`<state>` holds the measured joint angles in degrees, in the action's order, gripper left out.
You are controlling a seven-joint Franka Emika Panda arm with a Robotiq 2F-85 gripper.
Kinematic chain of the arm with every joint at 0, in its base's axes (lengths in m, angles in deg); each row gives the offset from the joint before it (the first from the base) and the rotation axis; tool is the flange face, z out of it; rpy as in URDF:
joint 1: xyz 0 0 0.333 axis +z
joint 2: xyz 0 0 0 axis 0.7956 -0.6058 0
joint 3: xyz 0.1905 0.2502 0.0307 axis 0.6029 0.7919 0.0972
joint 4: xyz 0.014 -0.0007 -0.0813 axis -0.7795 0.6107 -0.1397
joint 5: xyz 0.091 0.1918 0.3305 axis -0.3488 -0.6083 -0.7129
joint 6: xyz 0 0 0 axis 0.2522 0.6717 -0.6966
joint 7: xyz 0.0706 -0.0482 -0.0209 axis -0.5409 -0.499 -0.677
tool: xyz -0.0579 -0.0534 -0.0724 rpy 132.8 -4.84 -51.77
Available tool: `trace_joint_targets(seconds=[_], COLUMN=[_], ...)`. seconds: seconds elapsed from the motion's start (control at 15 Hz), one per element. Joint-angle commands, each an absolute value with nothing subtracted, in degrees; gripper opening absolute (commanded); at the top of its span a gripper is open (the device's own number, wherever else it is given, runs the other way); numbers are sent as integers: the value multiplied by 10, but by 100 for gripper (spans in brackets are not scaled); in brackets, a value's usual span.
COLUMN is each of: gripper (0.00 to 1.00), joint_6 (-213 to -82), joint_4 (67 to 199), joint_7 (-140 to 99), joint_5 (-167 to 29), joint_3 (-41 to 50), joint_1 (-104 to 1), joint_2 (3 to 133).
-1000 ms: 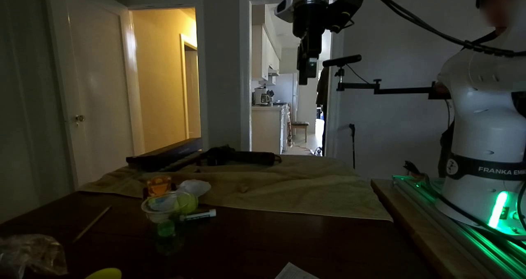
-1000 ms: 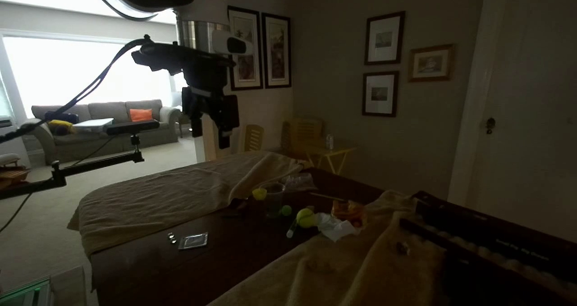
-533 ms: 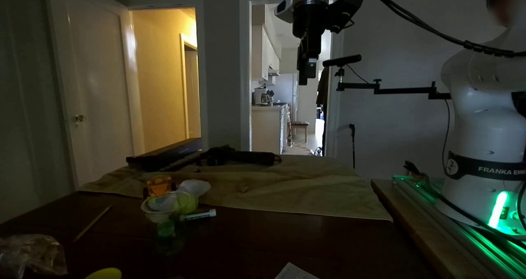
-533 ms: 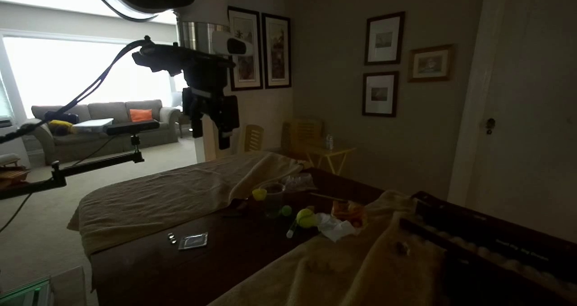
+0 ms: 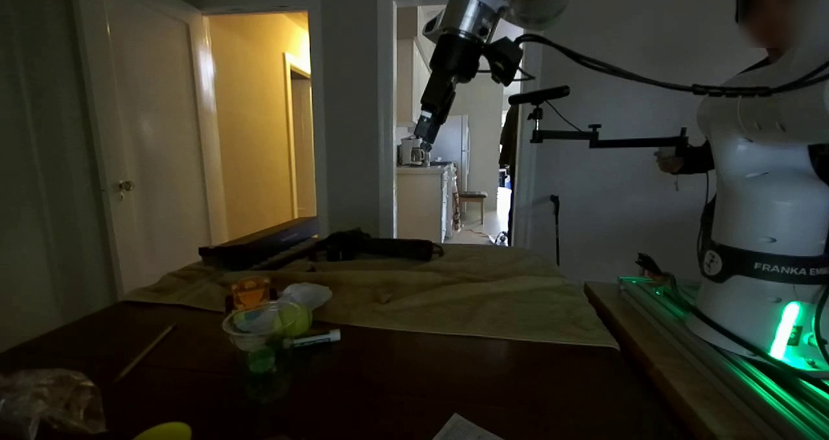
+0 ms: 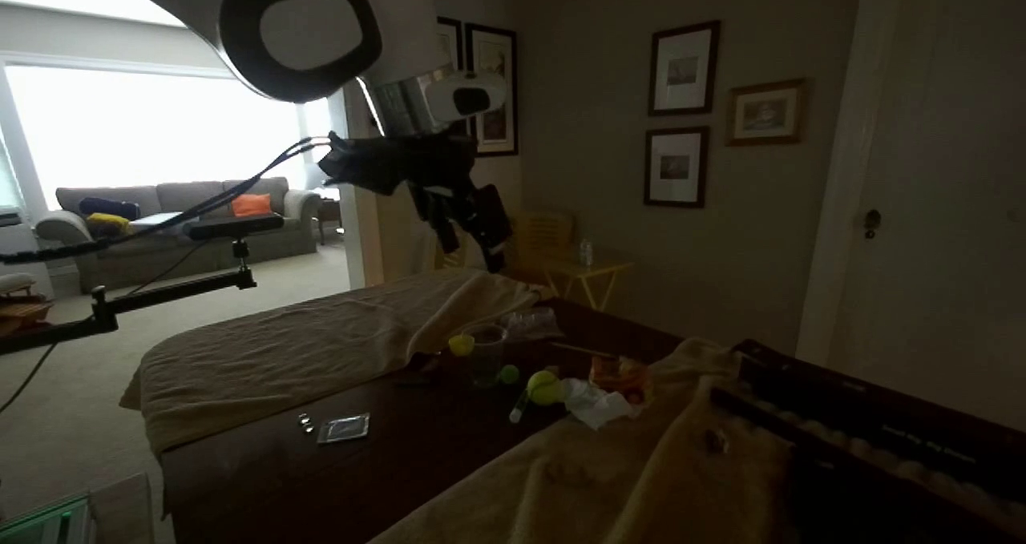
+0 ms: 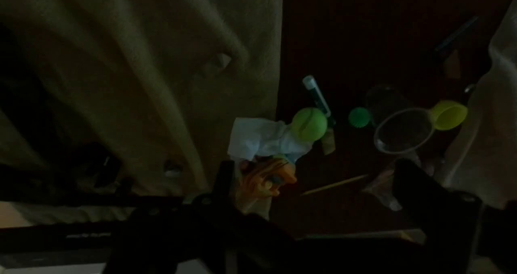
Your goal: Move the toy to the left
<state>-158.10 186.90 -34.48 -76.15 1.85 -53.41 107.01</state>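
Note:
The toy is a small orange thing with paler yellowish parts. It sits by the towel's edge in both exterior views [image 5: 250, 292] [image 6: 619, 376], beside a crumpled white tissue [image 6: 595, 404]. In the wrist view the toy [image 7: 267, 178] shows near the left finger, partly under the tissue. My gripper hangs high above the table in both exterior views [image 5: 425, 143] [image 6: 474, 259], well apart from the toy. In the wrist view the gripper [image 7: 314, 166] has its dark fingers wide apart with nothing between them. The picture there is very dark.
A green tennis ball [image 7: 309, 124] touches the tissue, with a marker [image 7: 317, 95] beside it. A clear cup [image 7: 404, 131], green cap [image 7: 359, 117], yellow cup [image 7: 449, 115], stick [image 7: 335, 184] and plastic bag [image 5: 53, 398] lie around. A long black box [image 5: 259, 242] lies on the towel [image 5: 466, 297].
The arm was nearly still, then the gripper swung outward over the table and tilted: leftward in an exterior view, rightward in an exterior view. The toy and other table objects have not moved.

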Motion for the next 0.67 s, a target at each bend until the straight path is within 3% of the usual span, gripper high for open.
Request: trace_joint_targets(seconds=[0.0, 0.27, 0.6], gripper=[100, 100, 100], joint_6=[-1691, -1748, -1708], joint_4=[1822, 1723, 1565], joint_7=[-415, -541, -646], joint_5=[-781, -878, -990], joint_3=[-35, -86, -54], joint_1=[-537, -493, -499], joint_2=[958, 842, 722])
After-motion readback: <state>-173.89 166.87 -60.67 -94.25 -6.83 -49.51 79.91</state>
